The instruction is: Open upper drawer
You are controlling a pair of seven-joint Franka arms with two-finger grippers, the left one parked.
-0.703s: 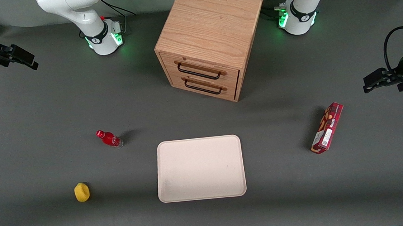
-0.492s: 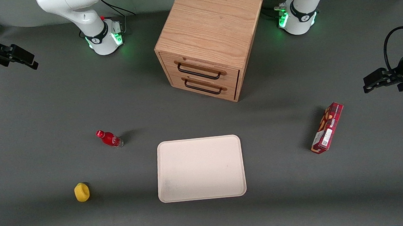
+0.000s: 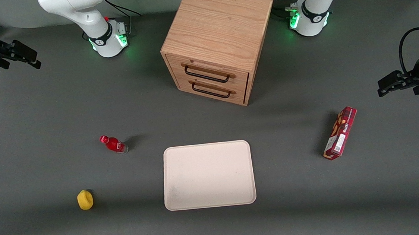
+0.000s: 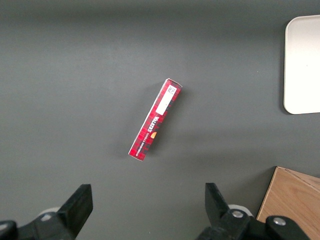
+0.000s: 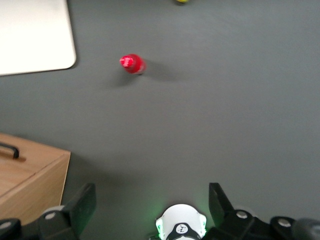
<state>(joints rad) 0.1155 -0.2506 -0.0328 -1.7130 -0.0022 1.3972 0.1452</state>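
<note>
Right arm's black two-finger jaws [image 5: 150, 210], fingers spread wide apart and grasping nothing, held high above the dark grey worktop [image 3: 44, 108] at the working arm's end, well apart from the cabinet. Below them, seen from the right wrist view, the arm's own white base with green light [image 5: 180, 227], a corner of the light oak cabinet [image 3: 218, 38], and, nearer the front camera, the small red bottle with red cap [image 3: 113, 144]. Upper drawer [image 3: 209, 72], light wood front with thin black wire handle [image 3: 206, 74], closed flush in the cabinet, directly above the matching lower drawer [image 3: 211, 89]. Nearer the front camera than the cabinet: a rectangular cream tray [image 3: 208, 175]; beside it, toward the working arm's end, a yellow rounded object [image 3: 85, 200]; toward the parked arm's end, a red rectangular carton [image 3: 340, 132].
</note>
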